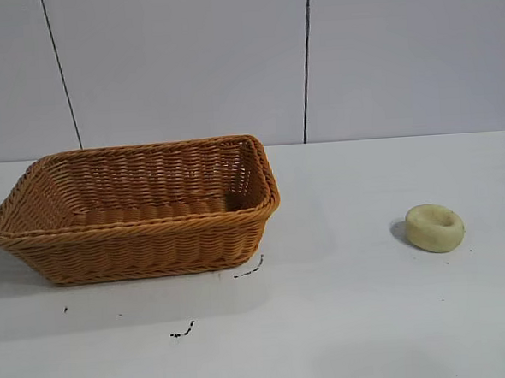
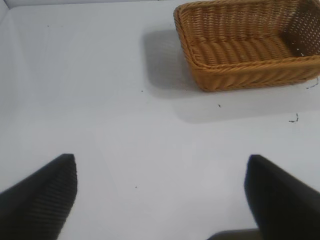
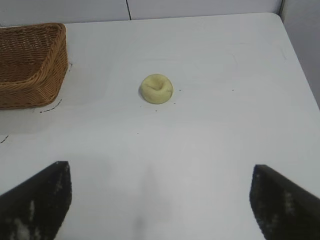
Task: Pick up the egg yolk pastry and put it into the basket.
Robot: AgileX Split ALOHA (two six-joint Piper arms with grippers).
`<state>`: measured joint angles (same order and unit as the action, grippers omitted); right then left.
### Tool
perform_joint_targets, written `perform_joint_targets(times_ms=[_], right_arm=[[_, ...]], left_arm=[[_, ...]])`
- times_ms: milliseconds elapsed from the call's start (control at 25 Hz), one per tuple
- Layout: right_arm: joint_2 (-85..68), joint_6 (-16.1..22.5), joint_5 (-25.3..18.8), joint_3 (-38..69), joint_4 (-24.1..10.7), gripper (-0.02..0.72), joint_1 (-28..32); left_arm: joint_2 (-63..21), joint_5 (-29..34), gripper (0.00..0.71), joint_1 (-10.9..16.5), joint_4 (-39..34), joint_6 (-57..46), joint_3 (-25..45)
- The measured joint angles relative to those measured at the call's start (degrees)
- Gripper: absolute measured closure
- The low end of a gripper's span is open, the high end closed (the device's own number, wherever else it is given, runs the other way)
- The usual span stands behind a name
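The egg yolk pastry (image 1: pixel 435 227), a small pale yellow puck with a dimpled top, lies on the white table at the right; it also shows in the right wrist view (image 3: pixel 156 88). The orange-brown wicker basket (image 1: pixel 135 239) stands at the left, empty; it also shows in the left wrist view (image 2: pixel 240 75) and at the edge of the right wrist view (image 3: pixel 30 75). My right gripper (image 3: pixel 160 167) is open and empty, well short of the pastry. My left gripper (image 2: pixel 161 160) is open and empty over bare table, away from the basket. Neither gripper shows in the exterior view.
The white table (image 1: pixel 346 320) has a few small dark marks (image 1: pixel 182 332) in front of the basket. A pale panelled wall (image 1: pixel 228 62) runs behind the table. The table's right edge shows in the right wrist view (image 3: pixel 300 65).
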<state>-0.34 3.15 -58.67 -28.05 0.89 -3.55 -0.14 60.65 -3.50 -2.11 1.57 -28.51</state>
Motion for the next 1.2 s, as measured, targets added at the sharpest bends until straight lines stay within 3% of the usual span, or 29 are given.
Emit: perform_joint_targets(times_ms=[680,880,1200], right_arm=[[3.30,0.37,-0.68,-0.41,0.53,0.008,0.00],[19.19,0.57,-1.56,-4.53,2.26,0.008,0.00],[47.47,0.43,0.03,-14.38,2.20,0.008,0.00]], left_arm=[[0.00,0.00,0.017,0.00,0.00,0.00,0.00],[0.00,0.00,0.017,0.00,0.00,0.00,0.00],[0.00,0.00,0.017,0.00,0.00,0.00,0.00]])
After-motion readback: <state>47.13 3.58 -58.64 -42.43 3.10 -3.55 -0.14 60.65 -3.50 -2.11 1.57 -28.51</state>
